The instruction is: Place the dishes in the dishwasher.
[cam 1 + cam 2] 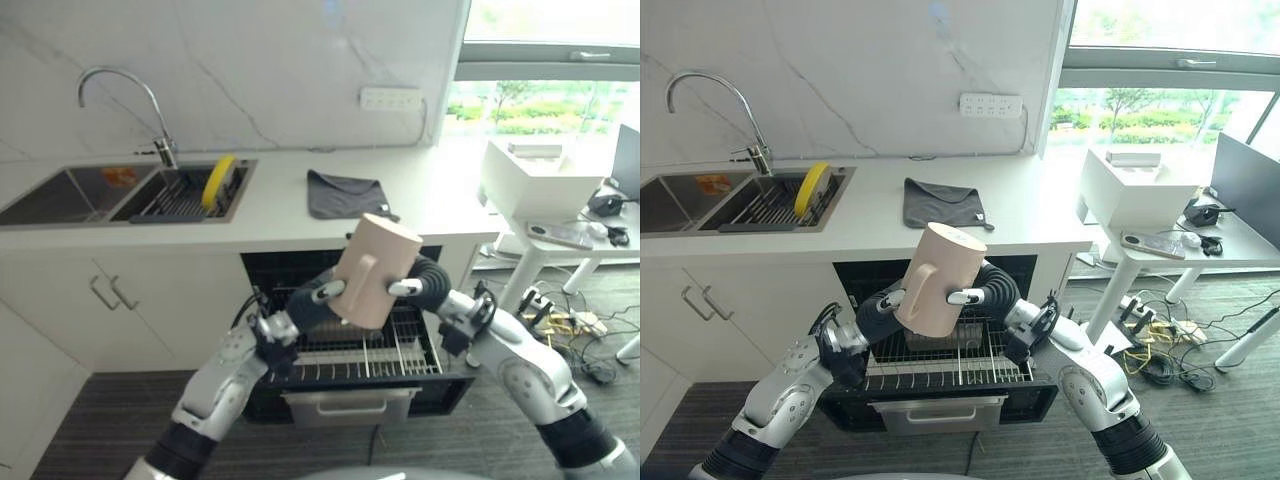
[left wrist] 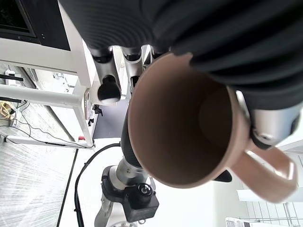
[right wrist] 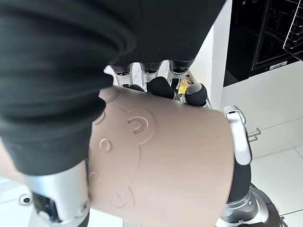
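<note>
Both hands are holding one beige mug at frame centre, up in the air above the pulled-out dishwasher rack & in front of the table edge. Left hand is coming in from lower left, fingers curling round the mug's lower side by the handle; right hand is coming from lower right, fingers wrapping the opposite wall, thumb tip lying across the body in the right wrist view. Mug is tilting, base toward upper right of frame, handle facing the camera in the eye views. Left wrist view is looking straight into the mug's open mouth, inside looks empty. Rack is sitting low in frame centre, wire tines showing, apparently nothing in the front rows; dishwasher door/tray is hanging out below it. Step in hand, as I read it: carrying the mug over to the rack, w/ a possible hand-to-hand pass or re-grip going on since both are gripping. Next move prob calls for one hand letting go, then keeping the mug mouth-down & lowering it between the tines w/o knocking the handle on the wires. More dishes seem to be waiting: a yellow plate is standing in the sink drainer at upper left. Grey cloth is lying on the table behind the mug.
</note>
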Robot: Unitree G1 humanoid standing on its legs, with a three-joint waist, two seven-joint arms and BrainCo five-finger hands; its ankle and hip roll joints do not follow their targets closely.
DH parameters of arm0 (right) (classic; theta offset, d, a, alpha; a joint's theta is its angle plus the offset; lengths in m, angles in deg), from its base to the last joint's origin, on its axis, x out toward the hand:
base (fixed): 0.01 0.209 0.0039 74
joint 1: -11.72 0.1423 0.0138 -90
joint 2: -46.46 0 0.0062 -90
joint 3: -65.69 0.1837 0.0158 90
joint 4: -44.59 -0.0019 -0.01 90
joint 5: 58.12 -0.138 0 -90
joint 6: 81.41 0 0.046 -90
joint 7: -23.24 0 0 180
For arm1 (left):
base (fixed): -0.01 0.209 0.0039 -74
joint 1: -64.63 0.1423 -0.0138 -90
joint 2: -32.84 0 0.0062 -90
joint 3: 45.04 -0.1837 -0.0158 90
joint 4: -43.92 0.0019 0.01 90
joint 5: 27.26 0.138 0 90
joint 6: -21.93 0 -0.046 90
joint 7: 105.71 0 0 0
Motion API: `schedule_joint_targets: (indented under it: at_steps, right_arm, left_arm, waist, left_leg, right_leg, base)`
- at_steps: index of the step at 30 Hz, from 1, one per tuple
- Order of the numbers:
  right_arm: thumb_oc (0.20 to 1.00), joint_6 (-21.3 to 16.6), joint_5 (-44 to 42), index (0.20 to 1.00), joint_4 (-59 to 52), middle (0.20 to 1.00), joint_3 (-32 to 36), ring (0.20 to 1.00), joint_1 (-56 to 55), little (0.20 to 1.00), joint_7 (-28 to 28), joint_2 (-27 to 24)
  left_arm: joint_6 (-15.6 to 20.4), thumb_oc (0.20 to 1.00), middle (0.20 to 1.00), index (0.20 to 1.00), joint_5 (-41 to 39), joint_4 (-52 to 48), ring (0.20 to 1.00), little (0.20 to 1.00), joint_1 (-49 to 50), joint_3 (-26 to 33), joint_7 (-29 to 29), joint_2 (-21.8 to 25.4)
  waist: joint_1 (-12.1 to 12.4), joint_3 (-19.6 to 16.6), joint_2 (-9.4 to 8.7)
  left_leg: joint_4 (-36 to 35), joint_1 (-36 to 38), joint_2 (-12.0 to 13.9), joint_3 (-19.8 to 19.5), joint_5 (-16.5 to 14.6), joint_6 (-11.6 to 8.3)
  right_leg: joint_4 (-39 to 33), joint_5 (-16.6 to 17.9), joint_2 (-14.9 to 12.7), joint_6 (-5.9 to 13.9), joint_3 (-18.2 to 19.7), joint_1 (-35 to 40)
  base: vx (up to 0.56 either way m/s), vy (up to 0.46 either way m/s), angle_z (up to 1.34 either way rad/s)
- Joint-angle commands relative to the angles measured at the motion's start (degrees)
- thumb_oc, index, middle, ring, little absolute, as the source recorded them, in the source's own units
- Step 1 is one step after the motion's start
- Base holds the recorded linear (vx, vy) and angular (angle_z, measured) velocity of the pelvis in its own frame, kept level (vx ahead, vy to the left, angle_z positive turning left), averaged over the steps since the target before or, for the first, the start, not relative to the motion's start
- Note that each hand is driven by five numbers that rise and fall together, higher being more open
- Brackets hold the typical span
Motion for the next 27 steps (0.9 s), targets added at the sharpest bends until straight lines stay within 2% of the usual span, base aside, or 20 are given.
schedule_joint_targets:
  at_steps: [1, 18, 27]
  right_arm:
    - [1.000, -3.12, -3.66, 1.000, -4.93, 1.000, 2.25, 1.000, 8.61, 1.000, -0.10, 3.16]
    - [1.000, -5.90, 1.01, 1.000, -4.96, 1.000, 5.43, 1.000, 8.87, 1.000, 2.07, 1.35]
    - [1.000, -5.97, -1.30, 1.000, -5.40, 1.000, 5.85, 1.000, 9.43, 1.000, 1.99, 1.19]
  left_arm:
    - [2.39, 0.200, 0.200, 0.200, 0.63, 1.96, 0.200, 0.200, -5.21, -2.07, -0.99, 0.60]
    - [2.36, 0.200, 0.200, 0.200, 0.82, 2.26, 0.200, 0.200, -4.24, -1.21, -1.22, 0.79]
    - [2.59, 0.200, 0.200, 0.200, 1.00, 2.47, 0.200, 0.200, -4.29, -1.39, -1.21, 0.74]
  waist:
    - [1.32, 2.66, -0.79]
    - [1.15, 2.52, -0.76]
    - [1.19, 2.52, -0.74]
  left_leg:
    - [0.38, 5.02, 3.02, 2.02, -2.42, -1.48]
    - [0.38, 4.94, 2.86, 2.18, -2.68, -1.34]
    - [0.38, 4.81, 2.76, 2.17, -2.70, -1.26]
  right_leg:
    - [0.35, 0.73, -3.29, 2.15, -3.76, 0.02]
    - [0.35, 0.65, -3.07, 1.98, -4.00, -0.09]
    - [0.35, 0.58, -3.04, 1.92, -4.11, -0.08]
  base:
    - [0.00, 0.000, 0.00]
    - [0.00, 0.000, 0.00]
    - [0.00, 0.000, 0.00]
